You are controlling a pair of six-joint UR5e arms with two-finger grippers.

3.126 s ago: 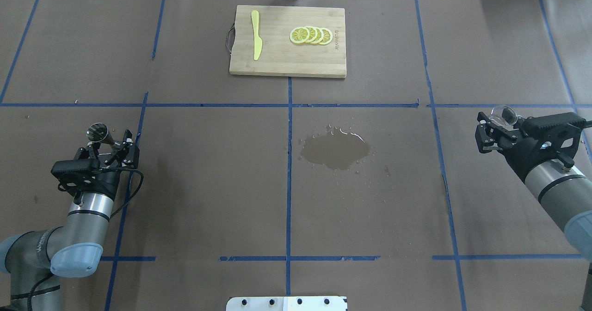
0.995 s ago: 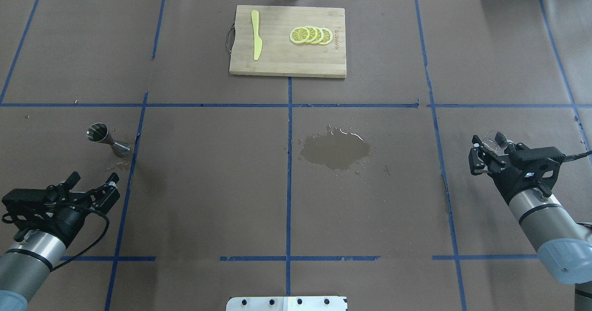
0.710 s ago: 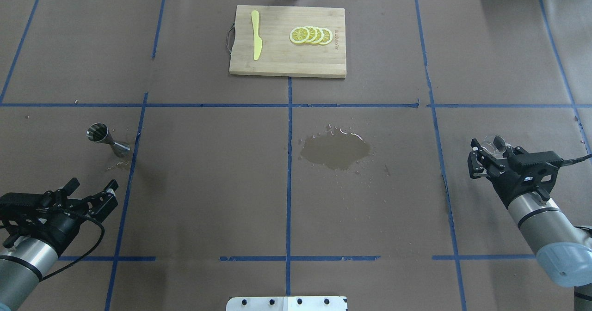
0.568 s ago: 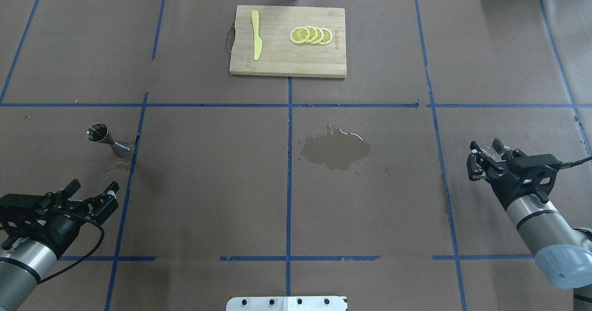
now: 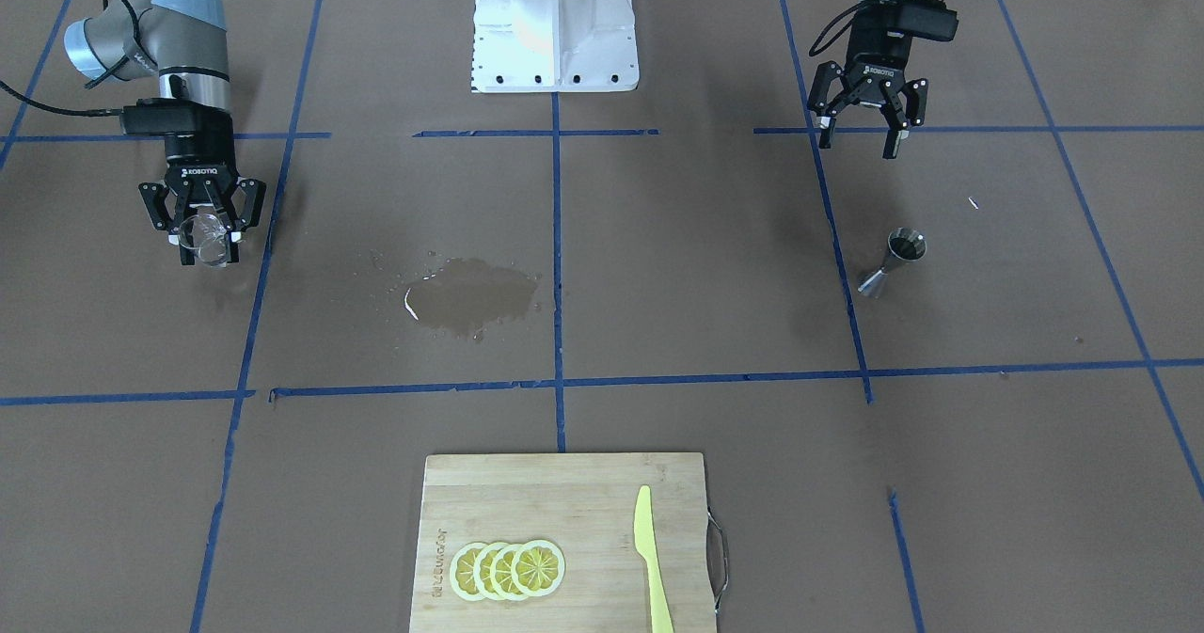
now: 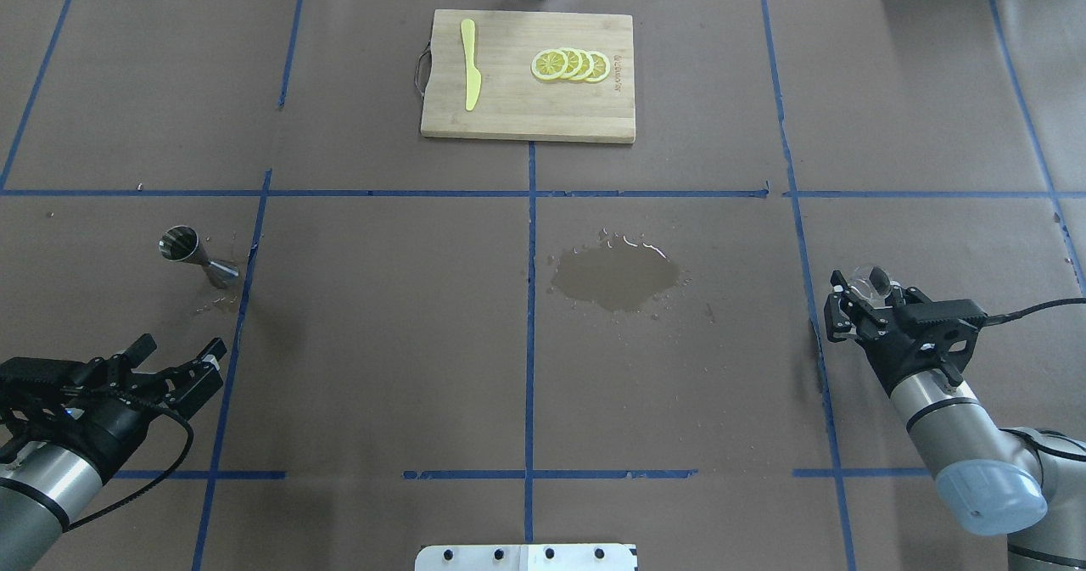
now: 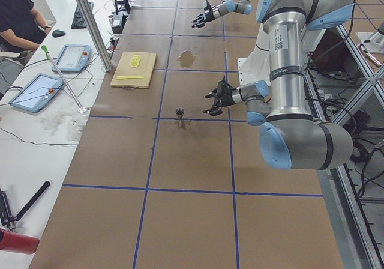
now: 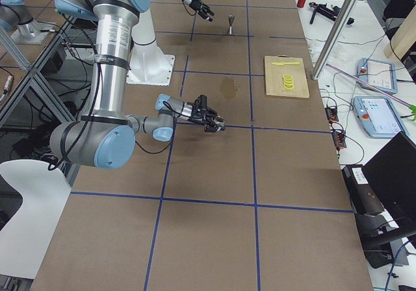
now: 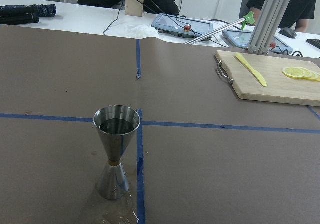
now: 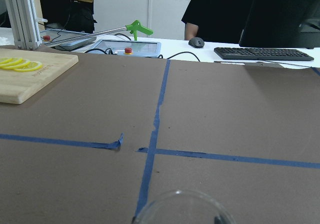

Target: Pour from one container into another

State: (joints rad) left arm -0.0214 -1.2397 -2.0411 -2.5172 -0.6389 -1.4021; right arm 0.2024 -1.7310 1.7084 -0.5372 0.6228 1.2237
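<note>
The steel jigger (image 6: 191, 253) stands upright on the brown paper at the left, its top cup holding liquid in the left wrist view (image 9: 117, 151). My left gripper (image 6: 182, 350) is open and holds nothing, well back from the jigger on the robot's side (image 5: 858, 144). At the right, my right gripper (image 6: 861, 295) is shut on the clear glass tumbler (image 6: 870, 281), held just above the table (image 5: 207, 238). Only the tumbler's rim (image 10: 182, 209) shows at the bottom of the right wrist view.
A wet spill (image 6: 615, 278) darkens the paper right of centre. At the far edge lies a wooden cutting board (image 6: 509, 117) with a yellow knife (image 6: 469, 75) and lemon slices (image 6: 570, 64). Small drops sit by the jigger's foot. People sit beyond the table.
The left gripper let go of the jigger, opened and drew back toward the robot. The right gripper carried the tumbler nearer the robot and slightly left. The jigger has not moved.
</note>
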